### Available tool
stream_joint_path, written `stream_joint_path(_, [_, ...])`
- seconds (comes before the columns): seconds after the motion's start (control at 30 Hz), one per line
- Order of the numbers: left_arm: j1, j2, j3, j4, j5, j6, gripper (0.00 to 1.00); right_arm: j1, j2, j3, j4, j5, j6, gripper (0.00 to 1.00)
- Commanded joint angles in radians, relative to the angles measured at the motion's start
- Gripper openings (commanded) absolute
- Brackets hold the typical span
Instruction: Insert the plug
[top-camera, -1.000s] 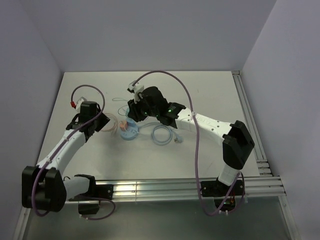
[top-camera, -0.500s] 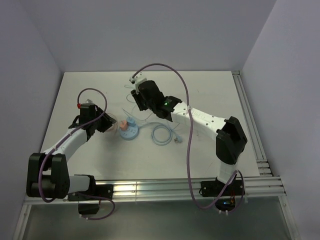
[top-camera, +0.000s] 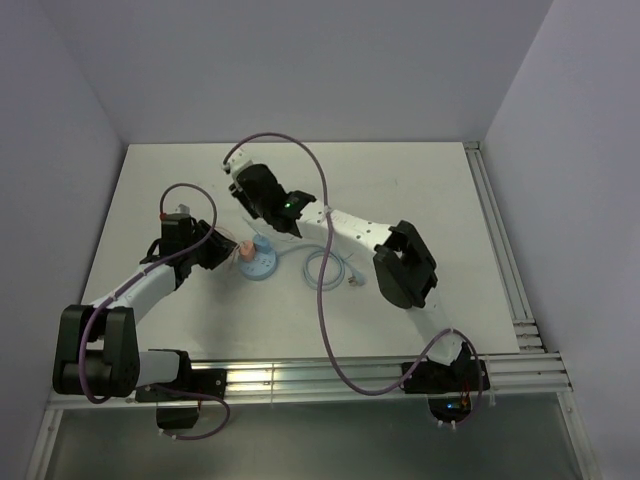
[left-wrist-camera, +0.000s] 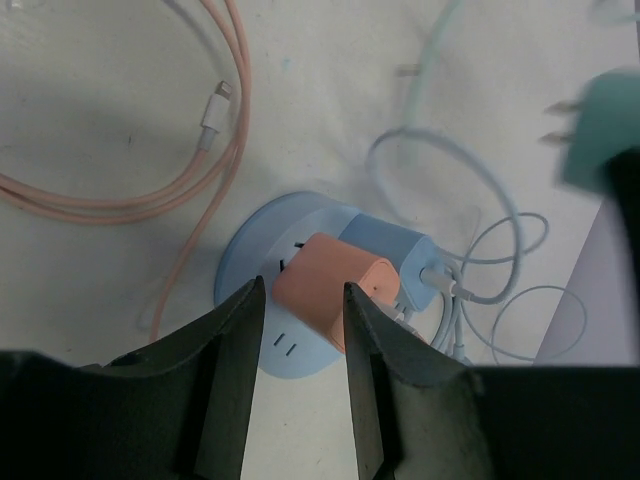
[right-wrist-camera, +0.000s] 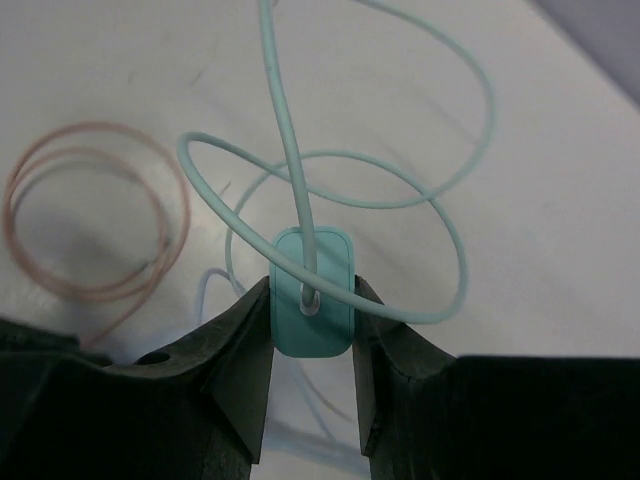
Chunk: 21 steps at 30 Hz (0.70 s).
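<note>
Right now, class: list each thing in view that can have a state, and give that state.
teal charger: unplugged, prongs bare
orange charger: plugged into round blue socket hub
blue charger: plugged in beside it, cable attached
pink cable connector: unplugged, lying loose
right gripper: shut on teal charger
left gripper: open, over orange charger

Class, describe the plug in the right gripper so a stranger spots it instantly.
On the white table, find the round blue hub. Beyond it, the right gripper pinches a teal plug; the orange plug and blue plug sit on the hub.
</note>
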Motion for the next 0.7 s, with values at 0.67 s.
stream_joint_path(0.67, [0.004, 0.005, -0.009, 0.071, 0.038, -0.005, 0.43, 0.028, -0.242, -0.123, -0.166, -0.366, 0.269, 0.0])
